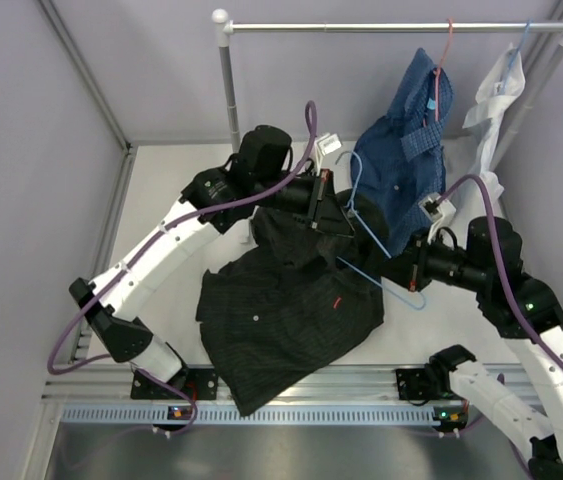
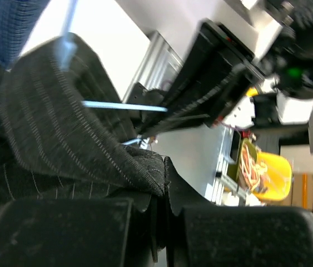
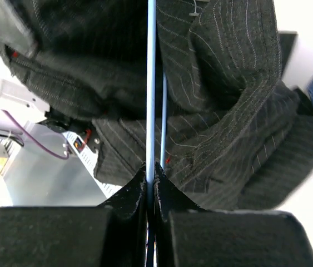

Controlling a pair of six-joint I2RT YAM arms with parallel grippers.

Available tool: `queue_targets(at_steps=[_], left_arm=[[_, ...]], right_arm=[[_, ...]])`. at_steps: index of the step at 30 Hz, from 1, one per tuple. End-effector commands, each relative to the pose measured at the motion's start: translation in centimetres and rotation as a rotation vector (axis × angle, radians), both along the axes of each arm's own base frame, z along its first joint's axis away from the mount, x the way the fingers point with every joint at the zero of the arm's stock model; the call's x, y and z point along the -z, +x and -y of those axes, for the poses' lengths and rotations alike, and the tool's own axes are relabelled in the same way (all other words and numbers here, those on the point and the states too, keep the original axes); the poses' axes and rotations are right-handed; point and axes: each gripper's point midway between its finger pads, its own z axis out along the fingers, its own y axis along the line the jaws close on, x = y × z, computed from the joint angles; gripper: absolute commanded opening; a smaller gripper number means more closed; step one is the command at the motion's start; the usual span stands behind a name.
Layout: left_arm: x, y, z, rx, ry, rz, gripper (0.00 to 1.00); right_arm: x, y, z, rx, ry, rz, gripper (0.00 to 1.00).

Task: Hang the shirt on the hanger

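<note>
The black pinstriped shirt [image 1: 281,310] lies spread on the table, its upper part bunched and lifted toward the back. My left gripper [image 1: 344,225] is shut on a fold of that raised cloth; in the left wrist view the jaws [image 2: 164,183] pinch the dark fabric [image 2: 61,133]. The light-blue wire hanger [image 1: 381,284] sits at the shirt's right edge, partly inside the cloth, with its hook pointing toward the back. My right gripper [image 1: 398,270] is shut on the hanger's wire [image 3: 151,83], the tips [image 3: 150,172] closed around it. The shirt [image 3: 228,100] fills the right wrist view beyond.
At the back stands a clothes rail [image 1: 391,27] with a post [image 1: 229,90]. A blue checked shirt [image 1: 406,150] hangs from it on a red-pink hanger [image 1: 448,50], and a white garment [image 1: 496,100] hangs at the far right. A metal strip [image 1: 291,385] runs along the near edge.
</note>
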Motion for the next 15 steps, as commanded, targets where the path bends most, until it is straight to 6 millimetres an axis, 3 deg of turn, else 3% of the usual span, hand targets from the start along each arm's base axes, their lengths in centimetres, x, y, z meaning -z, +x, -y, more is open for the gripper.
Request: queue_targets(at_steps=[1, 4, 5, 6, 8, 11, 12, 15], left_arm=[[-4.8, -3.4, -1.3, 0.152, -0.134, 0.119, 0.0], [-5.7, -3.4, -2.9, 0.107, -0.113, 0.218, 0.0], [-5.2, -1.1, -3.5, -0.027, -0.048, 0.268, 0.0], [-5.5, -0.2, -4.3, -0.094, -0.015, 0.307, 0.0], [-3.9, 1.8, -6.0, -0.218, 0.106, 0.346, 0.0], [-2.1, 3.2, -7.3, -0.3, 0.191, 0.356, 0.0], [-0.7, 4.6, -8.3, -0.388, 0.257, 0.357, 0.0], [0.0, 5.7, -9.8, -0.471, 0.314, 0.386, 0.0]], right_arm=[[-4.8, 1.3, -1.5, -0.049, 0.14, 0.227, 0.0], [-5.8, 0.9, -1.4, -0.071, 0.146, 0.296, 0.0], [-6.1, 0.9, -1.2, -0.059, 0.143, 0.311, 0.0], [-6.6, 1.2, -0.7, -0.017, 0.146, 0.338, 0.0], [-6.9, 1.3, -0.4, 0.007, 0.15, 0.353, 0.0], [-6.8, 1.5, -0.6, 0.017, 0.183, 0.35, 0.0], [-6.7, 0.9, -1.2, -0.035, 0.196, 0.336, 0.0], [-6.3, -0.9, -2.8, -0.196, 0.24, 0.298, 0.0]])
